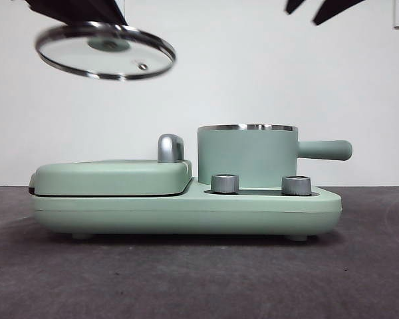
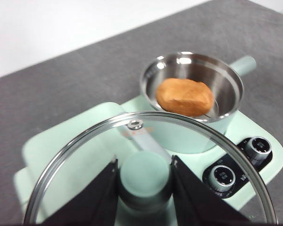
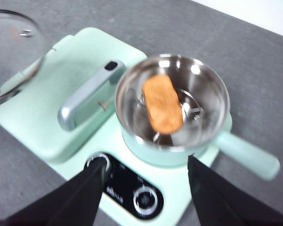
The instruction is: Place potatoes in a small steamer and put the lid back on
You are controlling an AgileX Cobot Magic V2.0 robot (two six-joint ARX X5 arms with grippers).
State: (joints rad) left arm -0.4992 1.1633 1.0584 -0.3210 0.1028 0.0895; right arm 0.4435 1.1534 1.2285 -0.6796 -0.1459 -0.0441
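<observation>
The orange-brown potato (image 2: 185, 96) (image 3: 162, 104) lies inside the small mint-green steamer (image 1: 247, 154) (image 2: 193, 84) (image 3: 172, 106), whose side handle (image 1: 326, 150) points right in the front view. My left gripper (image 2: 145, 176) is shut on the mint-green knob of the glass lid (image 1: 105, 50) (image 2: 146, 165) (image 3: 12, 52), holding it high in the air, tilted, above the griddle side and left of the steamer. My right gripper (image 3: 145, 176) hangs open above the steamer with nothing between its jaws; it shows as black tips (image 1: 322, 9) at the top right of the front view.
The steamer stands on a mint-green cooker base (image 1: 186, 211) with two silver dials (image 1: 225, 183) at its front. A flat mint-green griddle cover (image 1: 110, 176) with a silver handle (image 1: 170, 147) (image 3: 87, 96) takes up the left half. Dark grey table all around.
</observation>
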